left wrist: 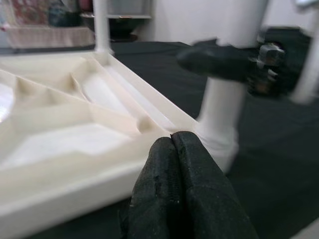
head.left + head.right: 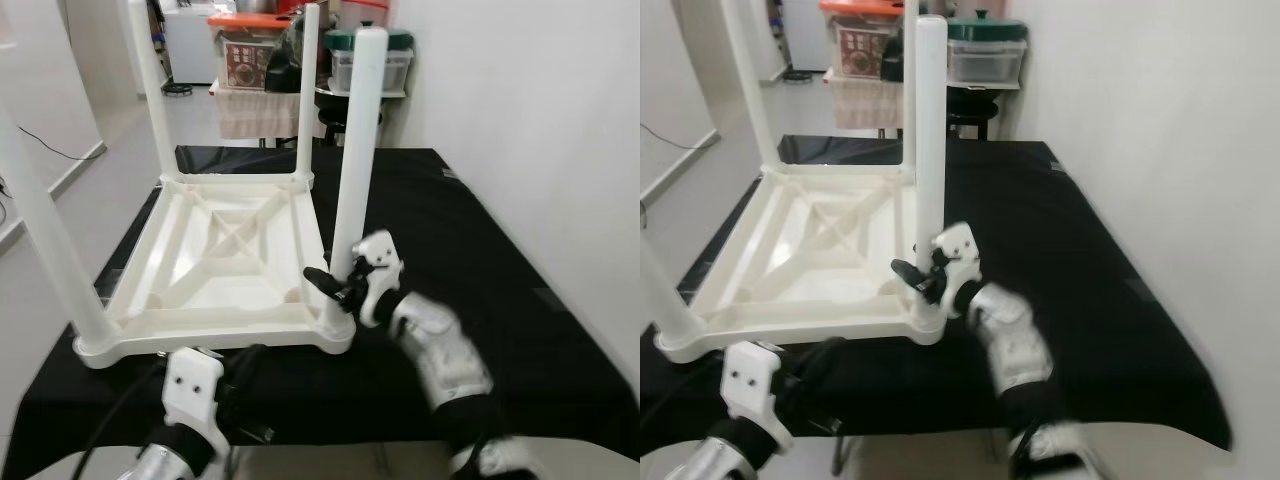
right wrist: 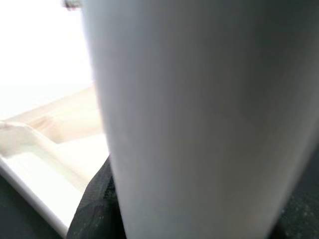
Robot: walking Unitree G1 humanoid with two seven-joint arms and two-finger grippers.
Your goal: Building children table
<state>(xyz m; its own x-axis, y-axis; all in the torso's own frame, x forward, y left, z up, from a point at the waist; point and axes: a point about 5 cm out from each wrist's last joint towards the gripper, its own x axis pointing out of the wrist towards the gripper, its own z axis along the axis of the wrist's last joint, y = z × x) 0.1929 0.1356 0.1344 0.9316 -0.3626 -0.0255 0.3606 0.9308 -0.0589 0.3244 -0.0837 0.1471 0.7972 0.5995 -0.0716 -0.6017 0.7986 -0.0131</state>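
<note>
Upside-down white kids' table [image 2: 225, 265] sits on a black cloth [image 2: 470, 240], legs up in the air. Right gripper [image 2: 338, 288] is down at the near-right corner, wrapped round the near-right leg [image 2: 355, 160] low down, just above its socket; one black finger [image 2: 322, 278] pokes out on the tabletop side of the leg, the other's behind it. Right wrist cam agrees: the leg [image 3: 199, 119] is pressed right up against the lens with a black finger [image 3: 94, 204] at its edge, so that's a grip on the leg (clenched, not loose). Tabletop underside w/ its cross ribs lies just to that gripper's left; the leg rises straight up from between its fingers.

Left gripper [image 1: 182, 186] is pinched closed on nothing, tips together, hovering just off the near rim of the table [image 1: 75, 189], close to the same corner. From its cam the right gripper's finger [image 1: 219, 59] crosses the leg [image 1: 224, 99] ahead of it. Other three legs stand at their corners, well apart from both grippers. Storage boxes [image 2: 370, 60] beyond the far end.
</note>
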